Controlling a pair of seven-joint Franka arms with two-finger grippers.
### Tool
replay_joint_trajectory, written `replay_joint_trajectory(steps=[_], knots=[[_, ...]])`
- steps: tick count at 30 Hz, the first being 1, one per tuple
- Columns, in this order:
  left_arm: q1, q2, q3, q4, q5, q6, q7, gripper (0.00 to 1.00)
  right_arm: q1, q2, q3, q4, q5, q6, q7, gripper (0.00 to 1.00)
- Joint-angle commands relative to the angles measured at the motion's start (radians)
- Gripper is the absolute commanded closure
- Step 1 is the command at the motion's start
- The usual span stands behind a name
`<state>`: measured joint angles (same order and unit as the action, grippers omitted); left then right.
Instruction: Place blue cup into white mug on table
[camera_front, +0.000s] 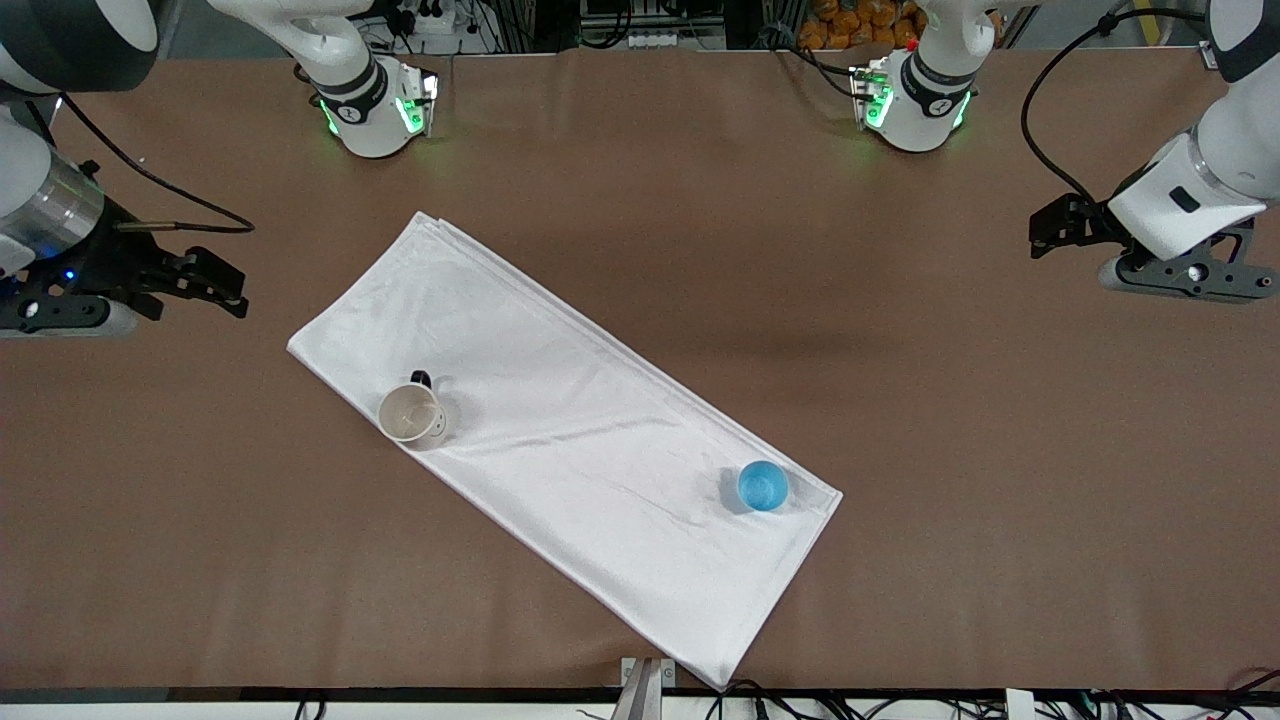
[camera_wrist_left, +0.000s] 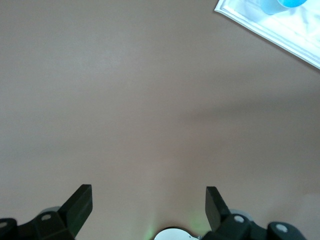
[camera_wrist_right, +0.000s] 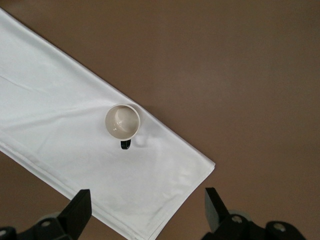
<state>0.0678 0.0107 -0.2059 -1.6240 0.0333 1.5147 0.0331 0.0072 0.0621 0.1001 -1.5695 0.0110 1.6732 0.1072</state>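
The blue cup (camera_front: 763, 486) stands upright on a white cloth (camera_front: 570, 440), near the cloth's corner toward the left arm's end; its edge also shows in the left wrist view (camera_wrist_left: 287, 4). The white mug (camera_front: 411, 412) with a black handle stands upright and empty on the same cloth toward the right arm's end, and shows in the right wrist view (camera_wrist_right: 122, 121). My left gripper (camera_front: 1045, 235) (camera_wrist_left: 148, 200) is open and empty over bare table (camera_front: 950, 420). My right gripper (camera_front: 225, 285) (camera_wrist_right: 147, 202) is open and empty over the table beside the cloth's end.
The cloth lies diagonally across the middle of the table, its lowest corner at the table's front edge (camera_front: 720, 680). Both arm bases (camera_front: 375, 105) (camera_front: 915, 100) stand along the back edge.
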Motion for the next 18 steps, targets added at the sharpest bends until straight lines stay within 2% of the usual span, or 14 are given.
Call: replay_joint_trajectory(steps=[1,11,18], knots=[[-0.002,0.022,-0.003,0.032,0.011,-0.001,-0.009,0.00,-0.010,0.011,0.007,0.023,-0.002,-0.012,-0.012,0.00],[-0.020,0.101,-0.004,0.059,0.011,0.004,-0.021,0.00,-0.007,0.025,0.007,0.022,0.001,-0.020,-0.011,0.00],[-0.032,0.201,-0.006,0.067,0.002,0.127,-0.053,0.00,-0.006,0.051,0.007,0.023,0.000,-0.020,-0.012,0.00]])
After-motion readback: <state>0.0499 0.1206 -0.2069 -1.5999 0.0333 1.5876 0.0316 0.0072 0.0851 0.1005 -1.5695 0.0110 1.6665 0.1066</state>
